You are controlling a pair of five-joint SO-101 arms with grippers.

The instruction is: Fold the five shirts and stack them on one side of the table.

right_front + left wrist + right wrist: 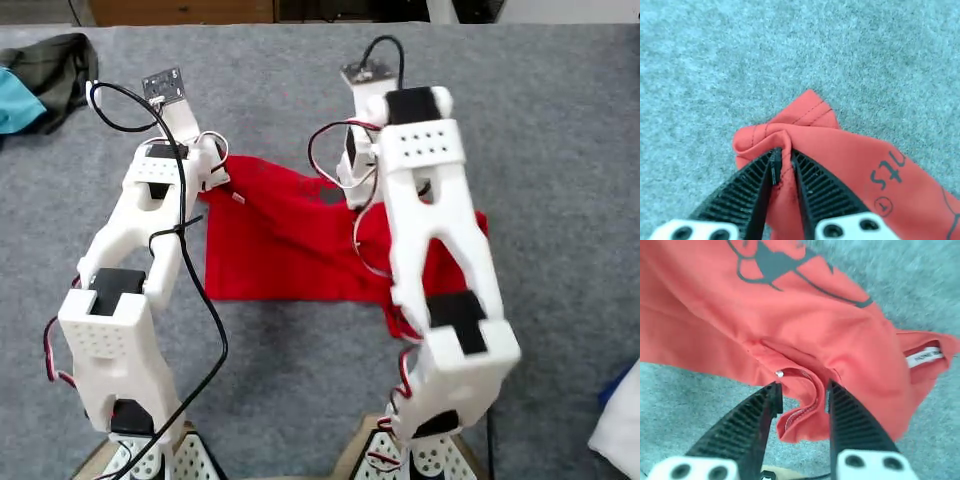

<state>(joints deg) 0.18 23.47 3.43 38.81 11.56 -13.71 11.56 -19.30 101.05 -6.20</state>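
Visibly, red shirt bears dark print, white label.

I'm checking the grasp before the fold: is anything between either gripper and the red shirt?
Nothing visible. The left gripper is shut on a bunched corner of the red shirt, and the right gripper stands open astride a fold of it.
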